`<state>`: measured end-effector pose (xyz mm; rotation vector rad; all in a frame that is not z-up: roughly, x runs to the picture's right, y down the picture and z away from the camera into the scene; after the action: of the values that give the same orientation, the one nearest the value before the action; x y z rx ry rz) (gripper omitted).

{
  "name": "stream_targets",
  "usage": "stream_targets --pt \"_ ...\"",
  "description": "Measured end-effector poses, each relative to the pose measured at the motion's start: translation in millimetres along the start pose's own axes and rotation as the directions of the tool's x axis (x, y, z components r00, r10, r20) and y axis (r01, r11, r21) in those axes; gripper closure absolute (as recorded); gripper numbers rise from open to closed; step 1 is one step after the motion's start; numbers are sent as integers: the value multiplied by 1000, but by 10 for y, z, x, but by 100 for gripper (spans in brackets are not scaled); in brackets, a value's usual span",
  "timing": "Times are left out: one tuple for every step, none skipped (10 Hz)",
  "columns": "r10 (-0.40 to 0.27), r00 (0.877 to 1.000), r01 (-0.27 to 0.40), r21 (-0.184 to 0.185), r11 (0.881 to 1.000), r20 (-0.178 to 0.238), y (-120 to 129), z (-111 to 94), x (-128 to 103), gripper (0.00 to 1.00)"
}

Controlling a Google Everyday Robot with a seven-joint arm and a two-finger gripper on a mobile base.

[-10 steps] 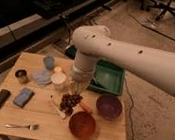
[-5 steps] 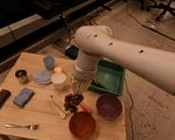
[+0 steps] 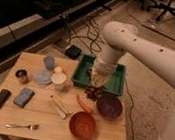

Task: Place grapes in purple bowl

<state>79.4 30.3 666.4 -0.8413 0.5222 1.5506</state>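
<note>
Carried farther back and to the right since half a second ago: small bunch of dark reddish-purple round grapes [image 3: 94, 92], off the middle of the tabletop and toward the far right part. Brought along with it, pale two-finger gripper [image 3: 95, 84] at the end of the thick white arm [image 3: 136, 45], pointing down at a slight tilt. Pinched narrowly on the top of the grapes, with the bunch hanging just beneath.

Now just in front of the near rim of the rectangular green plastic tray [image 3: 83, 71]. Just left of and beyond the round dull dark-purple bowl [image 3: 109, 108], near its rim but not over its hollow.

Below the grapes and slightly left, long orange-red carrot-like item [image 3: 84, 104], lying slantwise with its right end near the purple bowl. Closer to the front edge, round orange-red bowl [image 3: 82, 125], close beside the purple bowl; touching or apart, cannot tell.

All set on a light wooden table [image 3: 46, 123], the rest in the same places as before:
- Toward the middle, pale wooden sticks [image 3: 59, 106] and a white round cup [image 3: 58, 78].
- Further left, flat pale-blue disc [image 3: 42, 78], grey-blue cup [image 3: 49, 62] behind it, and small metal cup [image 3: 22, 76].
- Near the left edge, flat black rectangular device [image 3: 0, 99] with a grey-blue rectangular sponge [image 3: 24, 97] just beside it.
- Along the front, silver fork [image 3: 20, 124].
</note>
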Motion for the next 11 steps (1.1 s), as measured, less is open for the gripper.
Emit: stream_targets --pt "22 1000 -22 -6 1000 -1 -114 -43 5 100" --pt "41 999 -41 -18 999 -8 -183 -72 33 100" --pt "62 998 -63 -32 998 -23 -266 -51 85 100" --pt "85 996 -86 -38 996 -35 -390 -5 137 100" --pt "106 993 -108 -45 993 -44 -489 83 158 100" --pt "119 992 -121 -52 991 -51 -541 179 171 100" --pt "151 987 -154 -61 986 -55 -702 295 194 100" --pt "176 983 -180 -71 981 -58 -845 337 223 100" --pt "197 979 -201 -76 977 -61 -961 376 233 100" --pt "207 976 -212 -92 973 -60 -1019 416 227 100" --pt "211 976 -217 -100 971 -60 -1024 407 218 100"
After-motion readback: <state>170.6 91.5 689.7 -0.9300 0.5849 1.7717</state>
